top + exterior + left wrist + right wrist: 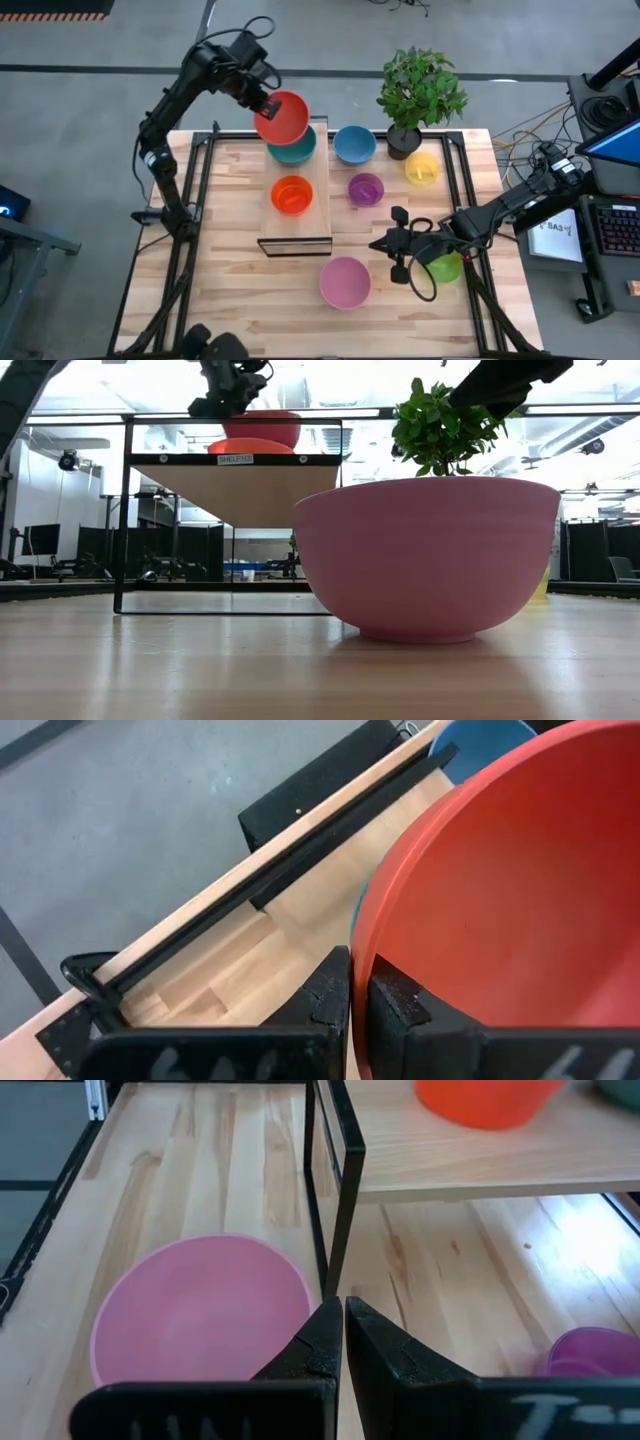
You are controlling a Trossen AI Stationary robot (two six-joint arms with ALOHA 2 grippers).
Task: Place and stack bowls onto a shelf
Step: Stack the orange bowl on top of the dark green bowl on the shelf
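Note:
My left gripper [268, 103] is shut on a red bowl [283, 117] and holds it over the teal bowl [292, 150], which stands at the far end of the shelf [318, 225]. An orange bowl [292, 194] sits mid-shelf. On the table stand the blue [354, 144], purple [366, 188], yellow [422, 167], green [445, 267] and pink [345, 282] bowls. My right gripper [378, 243] is shut on nothing and hovers between the shelf's near end and the green bowl, just beyond the pink bowl [200, 1315]. My left gripper pinches the red bowl's rim [362, 982], one finger [400, 1005] inside the bowl and the other [325, 995] outside its wall. The fingers come steeply from above at the bowl's far-left side. The bowl is tilted above the teal bowl; whether the two touch I cannot tell.
A potted plant [420, 90] stands at the table's far edge, right of the blue bowl. The shelf's dark metal frame [335, 1190] rises just ahead of my right gripper. Bare tabletop [235, 290] lies left of the pink bowl.

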